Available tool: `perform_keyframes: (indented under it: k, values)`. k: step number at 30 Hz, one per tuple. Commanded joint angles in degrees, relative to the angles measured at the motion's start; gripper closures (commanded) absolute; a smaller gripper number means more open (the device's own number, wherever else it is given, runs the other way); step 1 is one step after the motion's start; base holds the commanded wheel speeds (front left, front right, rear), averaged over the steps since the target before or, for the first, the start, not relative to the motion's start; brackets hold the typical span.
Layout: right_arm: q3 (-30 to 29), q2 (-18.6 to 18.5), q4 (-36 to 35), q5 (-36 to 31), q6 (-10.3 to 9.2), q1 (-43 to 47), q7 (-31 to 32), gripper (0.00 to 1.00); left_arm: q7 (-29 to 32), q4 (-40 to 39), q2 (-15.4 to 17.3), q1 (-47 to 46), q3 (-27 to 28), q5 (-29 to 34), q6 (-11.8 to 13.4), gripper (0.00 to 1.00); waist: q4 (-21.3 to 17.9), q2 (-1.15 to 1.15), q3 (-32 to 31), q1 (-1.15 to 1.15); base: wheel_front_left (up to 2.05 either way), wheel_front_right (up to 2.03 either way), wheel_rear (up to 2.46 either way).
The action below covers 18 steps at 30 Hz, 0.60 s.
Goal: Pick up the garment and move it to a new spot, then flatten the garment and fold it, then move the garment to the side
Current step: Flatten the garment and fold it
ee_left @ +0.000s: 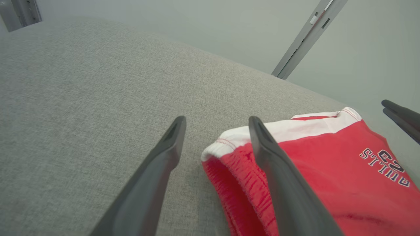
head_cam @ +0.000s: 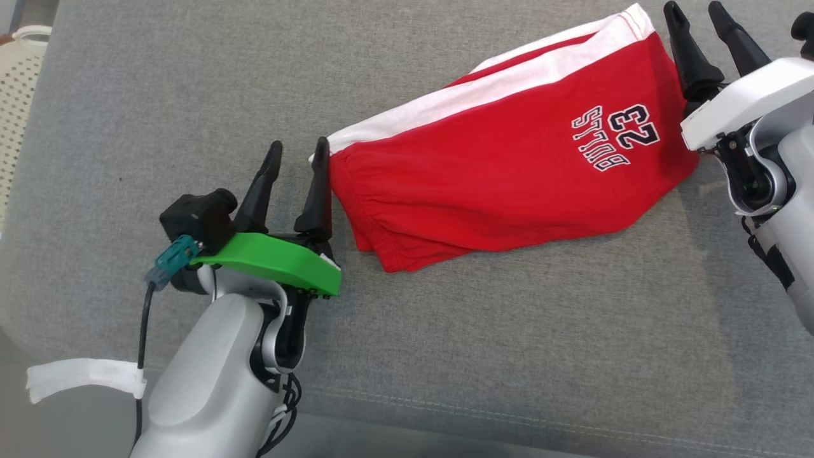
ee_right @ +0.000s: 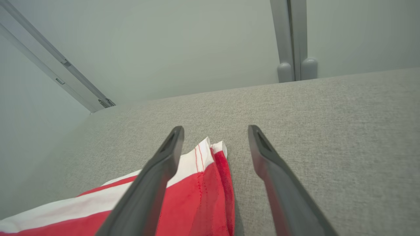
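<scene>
surface: grey fabric-covered tabletop (head_cam: 191,95), a stitched seam along its near edge.
garment: red shorts (head_cam: 509,172) with a white band (head_cam: 483,86) down one side, lying flat and doubled over on the tabletop, long axis slanting from lower left to upper right in the head view.
lettering: "bulls 23" (head_cam: 613,137) in dark outlined print, near the hem end of the shorts, upside down in the head view.
waistband: gathered elastic edge (head_cam: 356,191) at the left end of the shorts, layers slightly parted in the left wrist view.
left gripper: (head_cam: 299,149) just beside the waistband end of the shorts, low over the tabletop.
left jaws: spread, nothing between them; the finger (ee_left: 272,164) nearer the shorts overlaps the white corner of the waistband, the other stands over bare fabric to the outside. contact with the cloth: cannot tell.
right gripper: (head_cam: 696,13) at the hem end of the shorts, on the opposite side from the left gripper.
right jaws: spread, holding nothing; one finger (ee_right: 154,183) is just beside the hem corner, the other is over bare tabletop beside the shorts.
wrist hardware: green plate (head_cam: 273,257) behind the left jaws.
other: pale perforated basket (head_cam: 19,83), well apart from the shorts, past the left edge of the tabletop.
</scene>
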Motion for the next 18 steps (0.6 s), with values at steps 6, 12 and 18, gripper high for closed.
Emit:
perform_keyframes:
  k: [6, 12, 18]
  values:
    - [-1.84, 2.04, -0.70, -4.88, 0.00, 5.18, -4.02, 0.00, -0.83, -3.84, 2.41, 2.84, 2.28, 3.09, 2.64, 0.00, -5.60, 0.00, -4.10, 0.00, 0.00, 0.00, 0.00]
    - [-8.11, 5.73, -6.23, -10.61, 0.00, 13.41, -4.33, 0.00, -1.19, -6.31, 3.42, 5.09, 4.87, 5.17, 3.24, 0.00, -9.55, 0.00, -6.92, 0.00, 0.00, 0.00, 0.00]
    - [-16.33, 10.11, -14.54, -20.70, 0.01, 24.11, -4.33, 0.00, -1.17, -7.52, 3.98, 7.32, 8.17, 8.55, 4.43, 0.00, -12.70, 0.00, -9.20, 0.00, 0.00, 0.00, 0.00]
